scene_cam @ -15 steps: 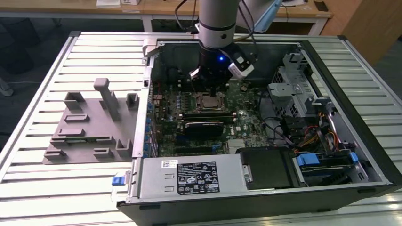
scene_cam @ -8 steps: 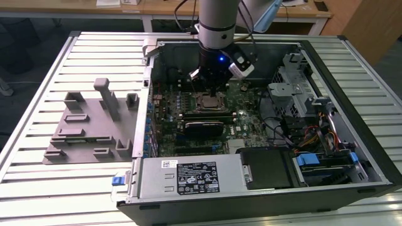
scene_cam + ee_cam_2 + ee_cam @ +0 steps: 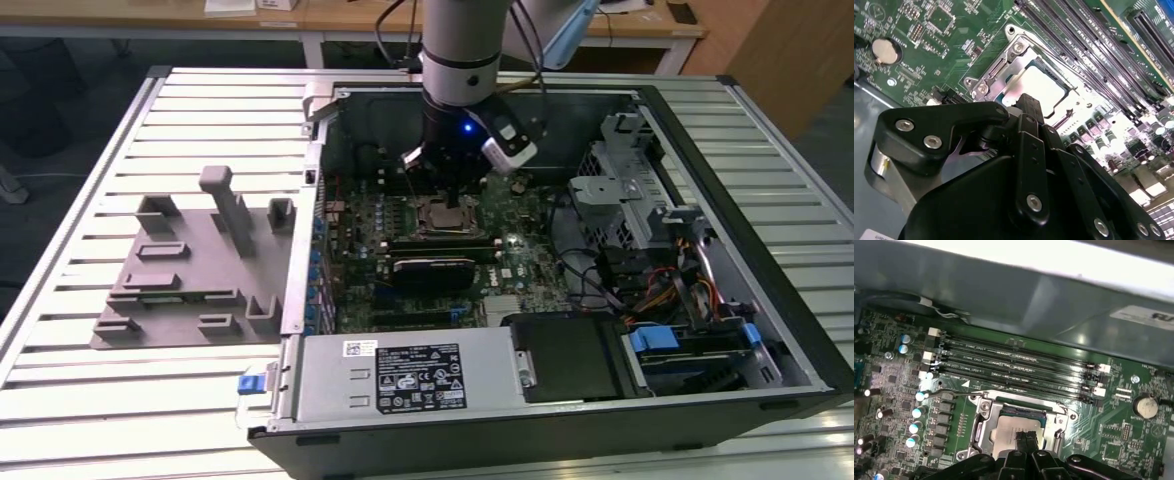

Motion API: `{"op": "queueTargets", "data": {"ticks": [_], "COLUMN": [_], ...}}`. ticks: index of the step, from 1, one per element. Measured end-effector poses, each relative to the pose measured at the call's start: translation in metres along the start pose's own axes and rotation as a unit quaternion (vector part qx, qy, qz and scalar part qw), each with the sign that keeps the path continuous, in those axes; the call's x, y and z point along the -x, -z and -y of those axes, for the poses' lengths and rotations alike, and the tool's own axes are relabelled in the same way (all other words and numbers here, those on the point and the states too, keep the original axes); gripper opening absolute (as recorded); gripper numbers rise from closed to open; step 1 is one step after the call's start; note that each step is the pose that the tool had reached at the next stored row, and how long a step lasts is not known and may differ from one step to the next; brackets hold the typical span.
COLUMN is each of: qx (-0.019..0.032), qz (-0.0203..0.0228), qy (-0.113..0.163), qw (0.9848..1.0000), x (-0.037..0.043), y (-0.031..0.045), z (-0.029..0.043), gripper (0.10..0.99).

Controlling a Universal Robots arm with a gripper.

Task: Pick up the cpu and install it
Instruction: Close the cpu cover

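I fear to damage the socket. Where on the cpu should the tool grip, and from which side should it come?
Probably from straight above, on two opposite edges. The cpu lies flat in the socket, whose metal frame closely surrounds it, so a sideways approach looks blocked. The tool hangs right over it.

exterior view high, both wrist views near socket (image 3: 995, 75) (image 3: 985, 415)

My desk (image 3: 80, 400), pale slatted metal, carries a grey plastic tray (image 3: 187, 270) and an open black computer case (image 3: 561, 440).
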State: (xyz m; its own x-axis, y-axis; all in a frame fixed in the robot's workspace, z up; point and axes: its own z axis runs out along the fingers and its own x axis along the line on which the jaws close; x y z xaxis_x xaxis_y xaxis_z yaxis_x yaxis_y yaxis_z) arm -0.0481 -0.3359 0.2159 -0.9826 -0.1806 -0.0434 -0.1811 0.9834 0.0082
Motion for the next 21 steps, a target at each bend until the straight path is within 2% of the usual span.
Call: {"op": "queueTargets", "data": {"ticks": [13,21], "qx": [-0.0005,-0.0016], "qz": [0.0001,0.0003], "qy": [-0.012,-0.038], "qw": [0.9999,0.9993], "x": [-0.0015,-0.0072], "y": [-0.0009,-0.0044], "z": [-0.0002,-0.0012], "gripper": [0.106,0.106]}}
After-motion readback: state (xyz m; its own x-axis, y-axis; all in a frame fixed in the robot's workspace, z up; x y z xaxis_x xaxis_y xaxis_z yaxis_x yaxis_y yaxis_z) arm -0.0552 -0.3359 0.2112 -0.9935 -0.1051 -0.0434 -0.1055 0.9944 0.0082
